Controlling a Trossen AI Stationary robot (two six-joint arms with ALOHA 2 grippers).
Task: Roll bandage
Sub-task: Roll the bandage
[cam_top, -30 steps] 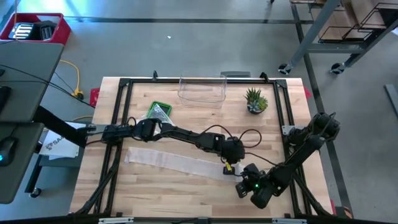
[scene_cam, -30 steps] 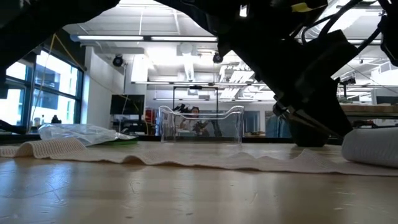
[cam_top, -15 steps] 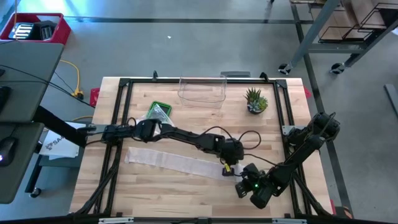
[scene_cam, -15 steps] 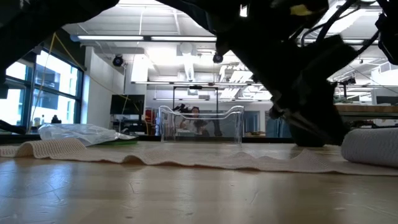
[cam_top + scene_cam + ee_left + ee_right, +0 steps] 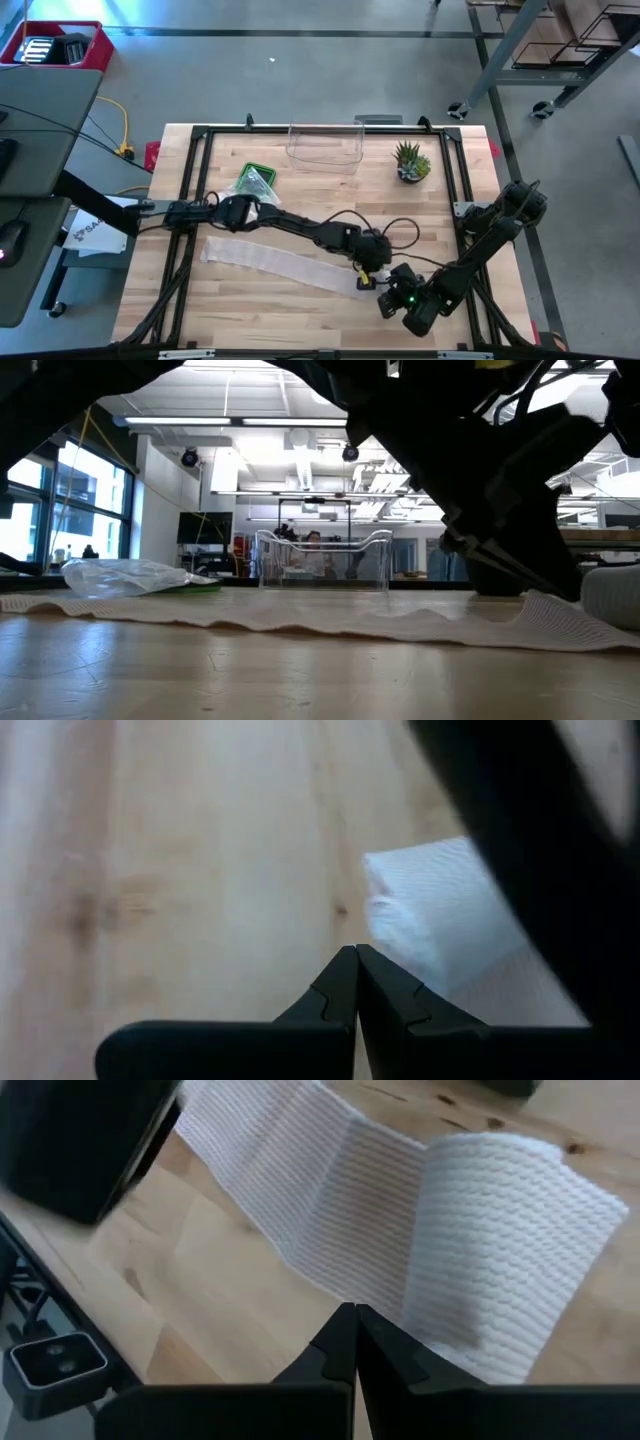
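Bandage [image 5: 285, 262]: white, ribbed knit weave, lying as a long flat strip across the near half of the wooden desk [image 5: 250, 310]. It runs from the left side slantwise toward the right front. Its right end is wound into a short roll [image 5: 510, 1240]; the rest is unrolled. In the low view the strip [image 5: 300, 618] shows gentle ripples along its length, and the roll sits at the far right edge of that picture. The right wrist view shows creases across the strip just before the roll.

Left arm: reaches from the left edge of the desk diagonally across to the right front. Left hand [image 5: 372, 262] is down at the rolled end of the bandage, its fingers closed tip to tip with nothing between them, as the left wrist view [image 5: 355, 965] shows. Contact with the cloth cannot be told.

Right arm: folded along the right front of the desk. Right hand [image 5: 392, 290] is low, just beside the roll on its near side, fingers closed together and empty [image 5: 353, 1325].

Other items: clear plastic bin [image 5: 324, 146] at the far edge, small potted plant [image 5: 410, 162] far right, green-backed plastic packet [image 5: 254, 180] far left.
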